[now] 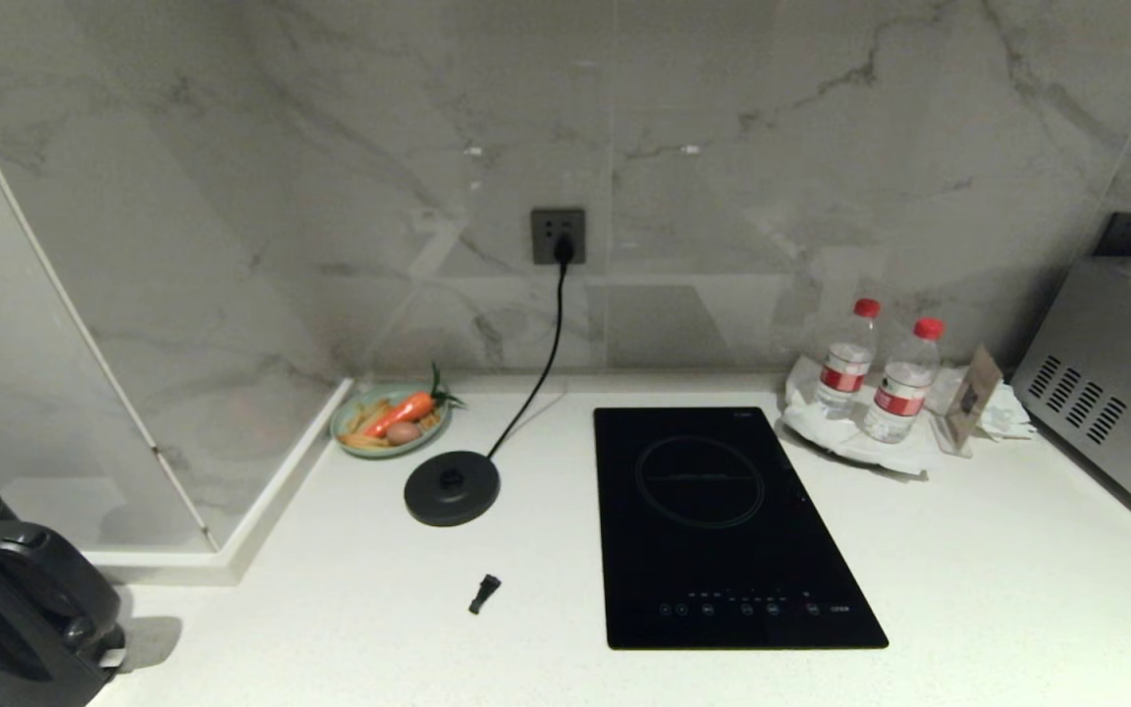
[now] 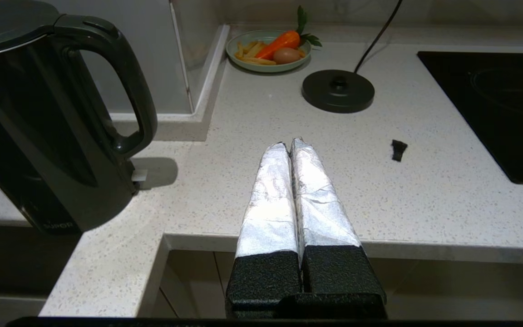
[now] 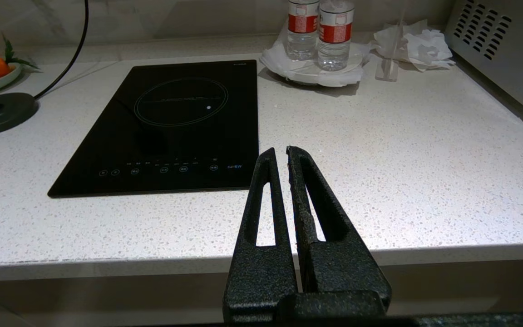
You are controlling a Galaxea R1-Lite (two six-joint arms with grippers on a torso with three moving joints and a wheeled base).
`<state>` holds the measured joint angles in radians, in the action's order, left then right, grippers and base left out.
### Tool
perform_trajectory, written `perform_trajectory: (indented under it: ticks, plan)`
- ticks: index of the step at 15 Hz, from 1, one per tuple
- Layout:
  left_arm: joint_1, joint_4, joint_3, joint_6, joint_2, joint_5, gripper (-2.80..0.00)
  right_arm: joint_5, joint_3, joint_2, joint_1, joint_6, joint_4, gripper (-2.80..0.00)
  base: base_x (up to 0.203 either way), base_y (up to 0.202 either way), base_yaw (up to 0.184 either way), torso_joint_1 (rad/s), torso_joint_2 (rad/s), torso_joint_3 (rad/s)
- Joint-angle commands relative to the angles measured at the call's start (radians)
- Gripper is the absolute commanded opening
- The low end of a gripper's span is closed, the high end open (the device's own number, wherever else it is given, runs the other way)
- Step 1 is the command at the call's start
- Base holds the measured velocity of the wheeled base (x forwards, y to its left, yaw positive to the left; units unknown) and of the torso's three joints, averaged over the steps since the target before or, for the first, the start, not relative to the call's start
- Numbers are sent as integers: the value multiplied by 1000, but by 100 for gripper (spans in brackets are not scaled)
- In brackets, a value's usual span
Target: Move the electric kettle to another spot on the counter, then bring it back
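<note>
My left gripper (image 2: 288,145) and right gripper (image 3: 279,152) are both clenched on nothing, hanging at the front edge of the counter (image 1: 968,589).

The electric kettle (image 1: 16,599) stands off its round base (image 1: 452,487), on the left leg of the counter near the corner, handle turned toward my left gripper. I judge the risk is in the grasp: if I go in with the fingers (image 2: 270,181) together, I push the tall jug and it can tip or slide off the near edge. The small black piece (image 1: 484,593) and the cord (image 1: 541,344) can also catch it on the way back.
</note>
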<state>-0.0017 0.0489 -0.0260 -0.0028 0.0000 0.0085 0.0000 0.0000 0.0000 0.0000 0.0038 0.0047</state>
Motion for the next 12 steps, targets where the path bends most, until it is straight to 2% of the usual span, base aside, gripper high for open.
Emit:
perform_trajectory:
  ticks: [1, 9, 12]
  plan:
    - [0, 0, 0, 0, 2, 1, -280, 0, 0, 0, 0, -1, 0, -280, 0, 0, 0, 0, 0, 0]
    - [0, 0, 0, 0, 2, 1, -280, 0, 0, 1, 0, 1, 0, -280, 0, 0, 0, -5, 8, 8]
    - [0, 0, 0, 0, 2, 1, -280, 0, 0, 1, 0, 3, 0, -280, 0, 0, 0, -129, 321, 168]
